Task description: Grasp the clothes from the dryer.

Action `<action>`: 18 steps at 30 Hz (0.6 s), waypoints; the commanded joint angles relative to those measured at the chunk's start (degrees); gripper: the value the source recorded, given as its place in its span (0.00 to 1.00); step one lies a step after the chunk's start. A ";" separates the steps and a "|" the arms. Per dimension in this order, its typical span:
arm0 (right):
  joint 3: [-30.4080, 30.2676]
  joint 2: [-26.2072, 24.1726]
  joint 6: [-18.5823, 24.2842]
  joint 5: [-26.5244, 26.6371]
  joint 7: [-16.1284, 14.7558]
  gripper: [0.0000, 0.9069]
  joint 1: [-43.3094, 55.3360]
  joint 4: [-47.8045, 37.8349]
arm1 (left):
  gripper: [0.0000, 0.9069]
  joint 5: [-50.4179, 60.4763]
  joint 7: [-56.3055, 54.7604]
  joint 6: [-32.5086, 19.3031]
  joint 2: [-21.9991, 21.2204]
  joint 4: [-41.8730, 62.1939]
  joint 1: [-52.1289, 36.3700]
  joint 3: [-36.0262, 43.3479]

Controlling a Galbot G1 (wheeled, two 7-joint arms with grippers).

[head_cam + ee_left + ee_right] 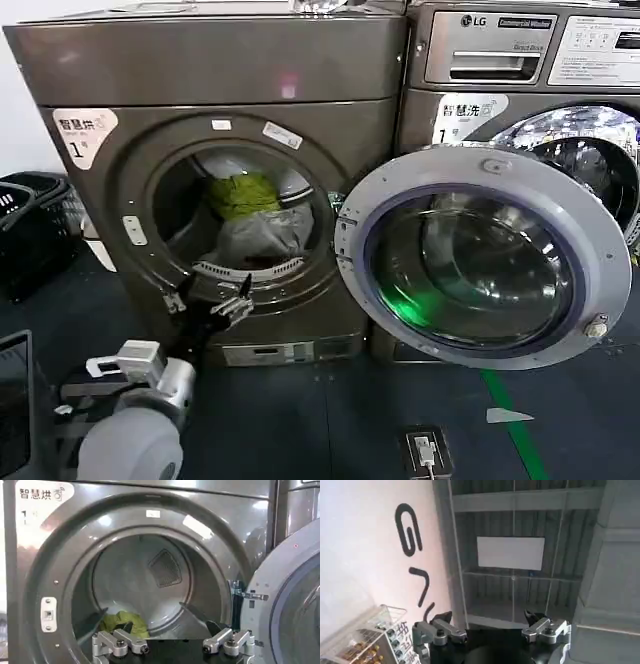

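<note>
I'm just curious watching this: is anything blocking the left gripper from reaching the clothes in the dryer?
Nothing visible. The door hangs open to the side, and the open left gripper sits at the dryer opening, below the clothes.

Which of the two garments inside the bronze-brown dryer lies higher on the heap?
The lime-green garment; it sits on top of the pale grey-white garment, which spreads toward the drum's front.
</note>
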 commanded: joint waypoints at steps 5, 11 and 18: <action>-0.06 0.11 1.35 0.03 -0.16 1.00 -0.02 -0.07 | 1.00 0.13 0.08 -0.05 0.10 -0.36 0.49 0.00; 0.09 0.17 3.00 0.08 -0.62 1.00 -0.23 -0.51 | 1.00 0.47 0.23 -0.20 -0.33 -0.72 1.21 0.03; 0.43 0.31 3.11 0.20 -0.50 1.00 -0.33 -0.53 | 1.00 0.44 0.23 -0.19 -0.40 -0.63 0.98 -0.04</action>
